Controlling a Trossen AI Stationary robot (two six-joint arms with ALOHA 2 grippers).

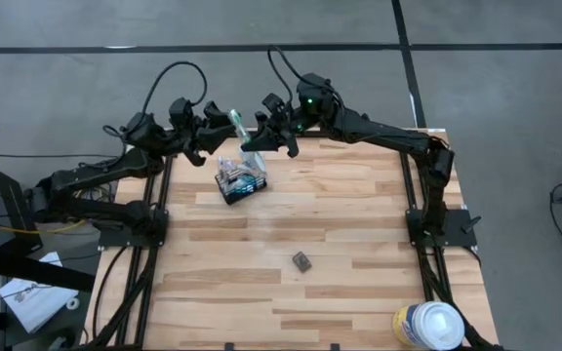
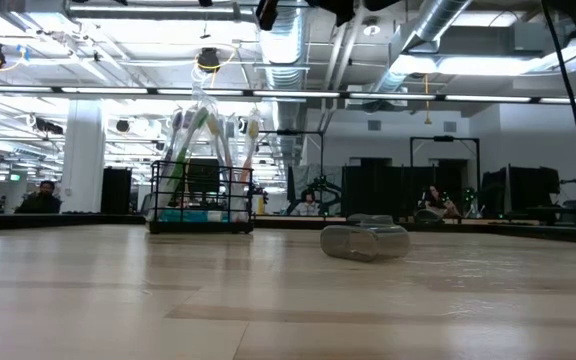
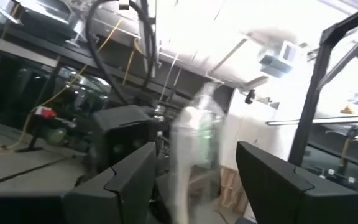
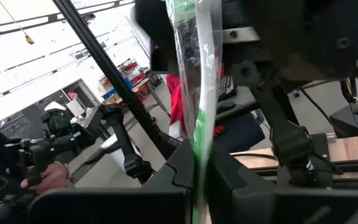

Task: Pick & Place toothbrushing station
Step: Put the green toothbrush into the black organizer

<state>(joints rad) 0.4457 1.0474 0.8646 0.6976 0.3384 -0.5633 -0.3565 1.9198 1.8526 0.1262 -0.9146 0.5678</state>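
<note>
Handover of the wrapped green-and-white toothbrush [image 1: 239,132] is the step in hand, judged from how both arms meet at the upper centre of the high view. To do it well, the receiving fingers should close squarely on the wrapper before the holding fingers let go, and neither arm should twist while both have hold.

Right gripper [image 4: 199,171]: fingers closed tight on the lower part of the toothbrush, which stands between them in its clear plastic sleeve in the right wrist view.

Left gripper [image 3: 194,180]: fingers part open, holding nothing. The blurred sleeve of the toothbrush lies between them in the left wrist view; contact cannot be made out.

The black wire-mesh rectangular caddy [image 1: 239,183] stands on the pale wooden slatted table [image 1: 359,244], just below both grippers in the high view and apart from them, with more toothbrushes upright in it and blue-and-white tubes at its base.
</note>
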